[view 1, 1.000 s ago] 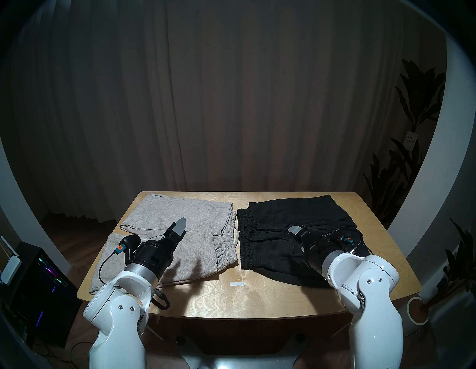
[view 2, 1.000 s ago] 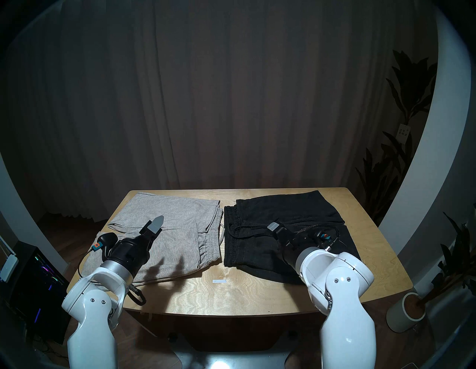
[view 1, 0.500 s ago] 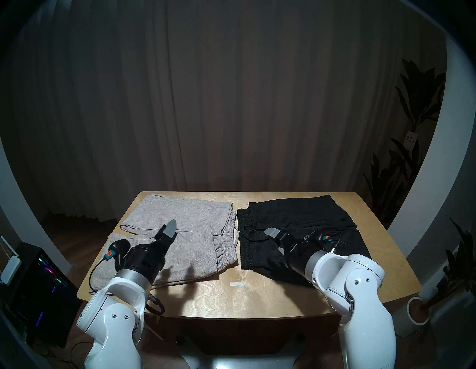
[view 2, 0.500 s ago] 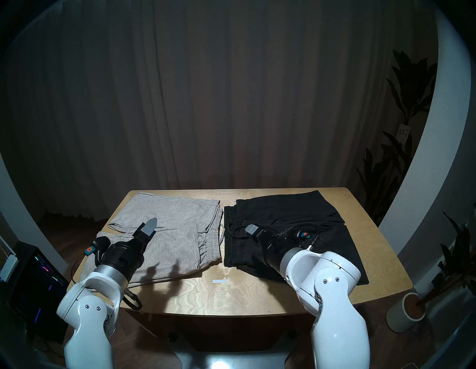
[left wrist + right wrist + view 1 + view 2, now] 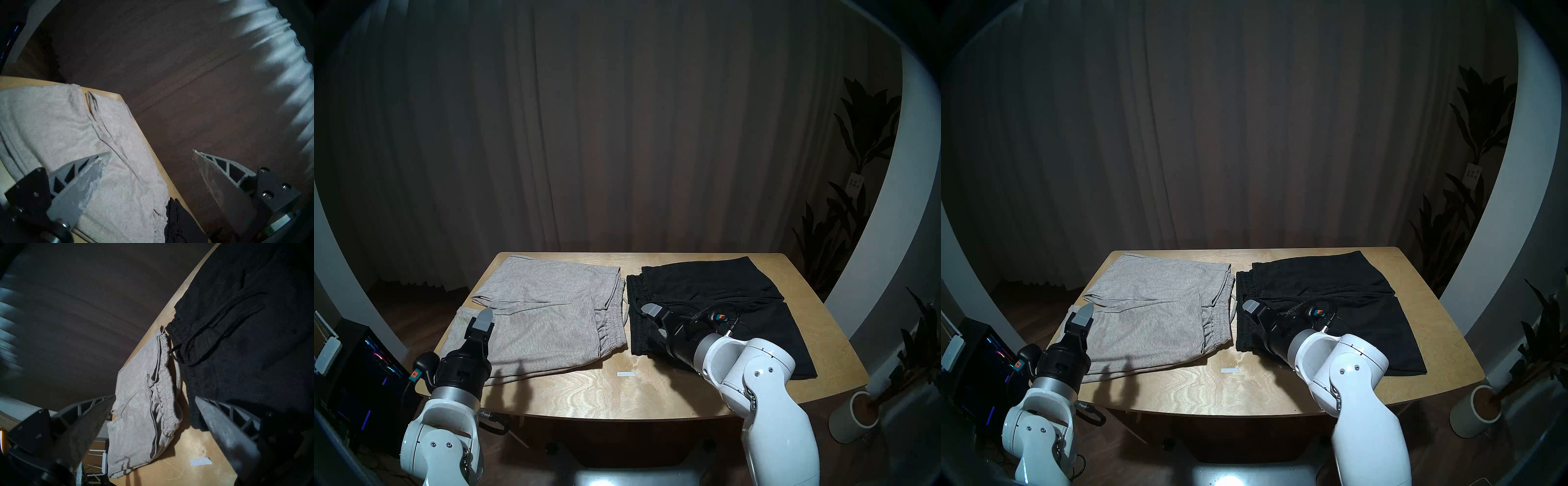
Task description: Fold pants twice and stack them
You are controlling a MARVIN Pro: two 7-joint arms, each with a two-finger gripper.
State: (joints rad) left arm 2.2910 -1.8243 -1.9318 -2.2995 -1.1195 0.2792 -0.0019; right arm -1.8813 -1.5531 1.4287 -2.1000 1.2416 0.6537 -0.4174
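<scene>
From my head, the wooden table (image 5: 653,390) stands before a dark curtain (image 5: 619,135), with a plant (image 5: 857,169) at 3 o'clock. The grey pants (image 5: 544,305) lie beside the black pants (image 5: 721,292), waistbands almost touching. A tape strip (image 5: 626,374) lies near them.

In my left wrist view, my left gripper (image 5: 151,153) is released, and the grey pants lie at 8 o'clock.

In my right wrist view, my right gripper (image 5: 154,398) is spread and empty, and the black pants lie at 2 o'clock.
</scene>
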